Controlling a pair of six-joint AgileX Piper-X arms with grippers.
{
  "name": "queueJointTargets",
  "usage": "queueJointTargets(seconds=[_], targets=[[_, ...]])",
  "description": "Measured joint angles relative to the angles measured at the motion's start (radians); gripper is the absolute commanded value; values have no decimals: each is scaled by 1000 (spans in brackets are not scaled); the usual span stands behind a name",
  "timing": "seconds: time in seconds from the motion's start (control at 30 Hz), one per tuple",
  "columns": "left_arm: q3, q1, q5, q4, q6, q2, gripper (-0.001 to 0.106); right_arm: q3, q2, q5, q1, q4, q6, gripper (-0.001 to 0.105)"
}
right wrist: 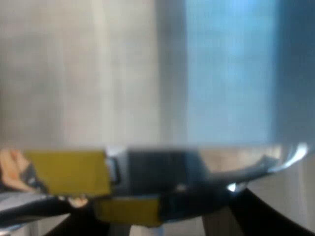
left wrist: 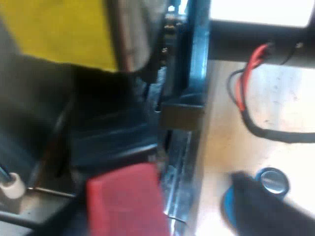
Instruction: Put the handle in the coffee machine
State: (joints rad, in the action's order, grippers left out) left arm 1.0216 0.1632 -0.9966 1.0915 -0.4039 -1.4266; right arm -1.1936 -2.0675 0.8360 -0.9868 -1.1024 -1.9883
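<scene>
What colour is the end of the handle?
The handle's end is red; the left wrist view shows it best.

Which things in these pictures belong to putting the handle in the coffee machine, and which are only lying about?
For the job:
- red end of the handle, at the machine's front
- espresso machine

Only lying about:
- blue tamper, standing on the table beside the machine
</scene>
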Motion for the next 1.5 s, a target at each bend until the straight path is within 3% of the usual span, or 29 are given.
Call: queueJointTargets(seconds=[0.27, 0.53, 0.8, 0.87, 1.0, 1.1, 1.23, 1.37, 1.43, 1.5], targets=[[1, 13, -6, 8, 0, -1, 62, 0, 0, 2, 0, -8, -9, 36], [47, 108, -73, -27, 21, 16, 62, 0, -1, 10, -1, -16, -12, 36], [52, 122, -109, -19, 15, 18, 60, 0, -1, 10, -1, -15, -12, 36], [51, 122, -113, -20, 12, 33, 48, 0, -1, 12, -1, -15, -12, 36], [80, 122, -95, -19, -42, 82, 5, 0, -1, 12, -1, -15, -12, 36], [132, 122, -34, -16, -132, 98, 0, 0, -1, 12, -1, -15, -12, 36], [157, 122, 105, -69, -273, 98, 0, 0, -1, 12, -1, -15, -12, 36], [157, 110, 194, -110, -328, 98, 0, 0, -1, 12, -1, -15, -12, 36], [157, 76, 295, -114, -340, 87, 0, 0, -1, 12, -1, -15, -12, 36], [157, 47, 339, -114, -344, 72, 0, 0, -1, 12, -1, -15, -12, 36]])
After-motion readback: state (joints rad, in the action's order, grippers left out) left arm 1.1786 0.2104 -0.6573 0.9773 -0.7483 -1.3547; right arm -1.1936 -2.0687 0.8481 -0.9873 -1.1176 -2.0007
